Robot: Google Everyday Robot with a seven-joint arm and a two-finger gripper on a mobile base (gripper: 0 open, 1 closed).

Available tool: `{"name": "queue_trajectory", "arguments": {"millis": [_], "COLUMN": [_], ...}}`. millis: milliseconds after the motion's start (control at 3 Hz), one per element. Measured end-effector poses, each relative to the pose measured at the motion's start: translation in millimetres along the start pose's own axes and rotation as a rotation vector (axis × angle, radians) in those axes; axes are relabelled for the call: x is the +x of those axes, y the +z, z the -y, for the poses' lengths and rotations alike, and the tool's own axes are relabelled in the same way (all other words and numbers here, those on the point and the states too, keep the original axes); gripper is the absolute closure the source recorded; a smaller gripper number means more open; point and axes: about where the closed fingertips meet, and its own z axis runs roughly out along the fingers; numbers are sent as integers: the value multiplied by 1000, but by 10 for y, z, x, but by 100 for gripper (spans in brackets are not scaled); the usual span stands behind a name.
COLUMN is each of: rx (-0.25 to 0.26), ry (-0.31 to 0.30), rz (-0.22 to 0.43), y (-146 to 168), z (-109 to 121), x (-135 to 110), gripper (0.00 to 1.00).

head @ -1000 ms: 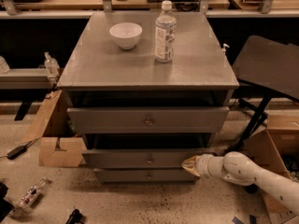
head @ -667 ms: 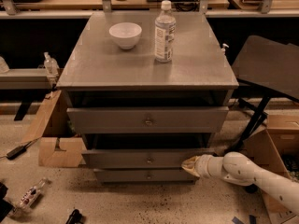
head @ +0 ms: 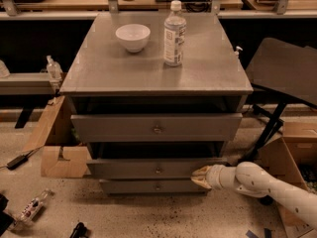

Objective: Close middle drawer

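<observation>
The grey cabinet has three drawers. The middle drawer (head: 143,168), with a small brass knob (head: 158,170), stands partly pulled out, less far than the top drawer (head: 124,127) above it. My gripper (head: 200,176) comes in from the lower right on a white arm (head: 262,185). Its tan tip rests against the right end of the middle drawer's front, near its lower edge. The bottom drawer (head: 138,186) sits just below the gripper.
A white bowl (head: 132,36) and a plastic water bottle (head: 174,33) stand on the cabinet top. Cardboard boxes lie on the floor at left (head: 62,160) and right (head: 292,157). A dark table (head: 285,73) stands at right. Small litter lies on the floor at lower left.
</observation>
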Motion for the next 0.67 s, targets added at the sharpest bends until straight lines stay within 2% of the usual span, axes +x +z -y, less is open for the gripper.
{"name": "queue_trajectory", "arguments": {"millis": [333, 667], "rx": [-5, -5], "ry": [0, 0], "rz": [2, 2], "y": [27, 27], "z": [-23, -23], "x": [-11, -11], "gripper": [0, 0]}}
